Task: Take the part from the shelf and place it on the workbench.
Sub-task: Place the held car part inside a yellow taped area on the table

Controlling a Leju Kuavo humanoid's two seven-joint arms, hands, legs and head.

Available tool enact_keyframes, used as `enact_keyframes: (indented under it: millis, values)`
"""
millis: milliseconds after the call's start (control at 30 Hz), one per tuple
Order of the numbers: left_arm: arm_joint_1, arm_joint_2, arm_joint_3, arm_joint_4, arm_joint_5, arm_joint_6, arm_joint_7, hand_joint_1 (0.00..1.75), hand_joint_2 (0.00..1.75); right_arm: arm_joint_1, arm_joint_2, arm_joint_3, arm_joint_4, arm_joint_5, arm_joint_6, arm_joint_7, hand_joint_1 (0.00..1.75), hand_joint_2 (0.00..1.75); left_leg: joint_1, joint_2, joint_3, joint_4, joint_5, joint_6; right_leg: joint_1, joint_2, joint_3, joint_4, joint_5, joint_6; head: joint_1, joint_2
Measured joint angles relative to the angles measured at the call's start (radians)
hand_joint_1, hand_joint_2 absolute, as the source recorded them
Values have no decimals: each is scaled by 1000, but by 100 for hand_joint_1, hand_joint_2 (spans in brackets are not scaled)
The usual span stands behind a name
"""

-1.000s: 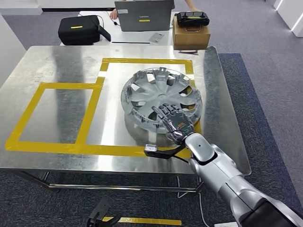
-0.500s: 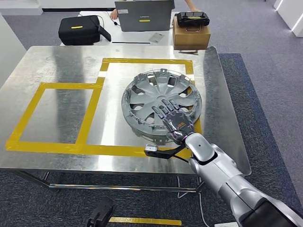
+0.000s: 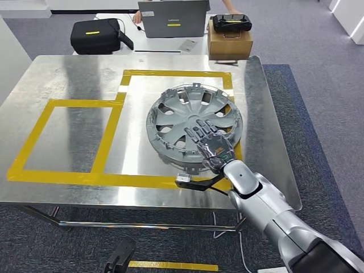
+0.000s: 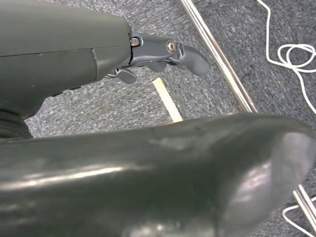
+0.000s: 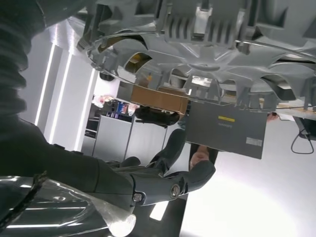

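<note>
The part is a silver hubcap point(image 3: 180, 114) lying flat on the metal workbench point(image 3: 73, 74), inside the right-hand square of yellow tape point(image 3: 172, 73). My right hand point(image 3: 210, 145) hovers over the hubcap's near rim with its fingers stretched out and apart, holding nothing. The right wrist view looks along those fingers point(image 5: 164, 182) at the hubcap's ribbed edge point(image 5: 223, 44) close by. My left hand point(image 3: 120, 257) hangs below the table's front edge over the carpet, and its fingers point(image 4: 168, 49) are bent with nothing in them.
A second taped square point(image 3: 64, 133) marks the bench's left half. Behind the bench stand a black bag point(image 3: 95, 35), a laptop point(image 3: 174, 20) and a cardboard box point(image 3: 230, 42) with a black controller point(image 3: 231, 23) on it. A person's hand point(image 3: 137, 17) rests by the laptop.
A second ago the hubcap was tilted up under my right hand; it has settled flat on the bench. The hand has barely moved, drawing back slightly.
</note>
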Motion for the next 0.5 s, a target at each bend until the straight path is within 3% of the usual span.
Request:
enact_keyframes:
  millis: [500]
  values:
    - [-2,-1,9,0,27,14,-8,0,0,-20,-218,-7,-144,62,73,72,0,175,0,-1,0,2,0,0,0,-1,1,-1,1,1,0,0]
